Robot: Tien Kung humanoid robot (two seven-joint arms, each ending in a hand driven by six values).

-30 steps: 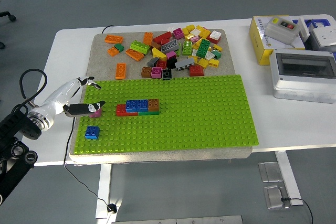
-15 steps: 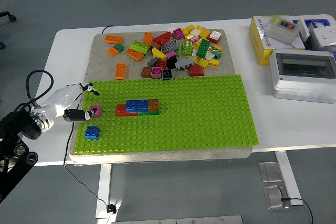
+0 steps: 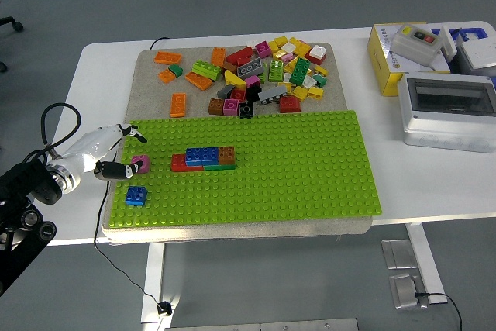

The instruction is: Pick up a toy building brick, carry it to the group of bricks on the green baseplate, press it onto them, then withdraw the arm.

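1. We find the left hand [image 3: 108, 153] at the left edge of the green baseplate [image 3: 310, 168], fingers spread and holding nothing; one dark fingertip [image 3: 124, 169] lies just beside the pink brick [image 3: 140, 163], and we cannot tell whether they touch.
2. The pink brick sits on the baseplate near its left edge, apart from the group.
3. We note a blue brick [image 3: 136, 195] on the baseplate, nearer its front-left corner than the pink brick.
4. The group of bricks [image 3: 204, 158], red, blue, brown and green, stands on the baseplate's left-centre, right of the pink brick and not touching it.
5. A heap of loose bricks [image 3: 256, 71] lies on the beige mat [image 3: 147, 91] beyond the baseplate's far edge.
6. Right of the baseplate, on the white table [image 3: 101, 75], we record a grey enclosure [image 3: 447, 110] and a yellow box [image 3: 387, 60].
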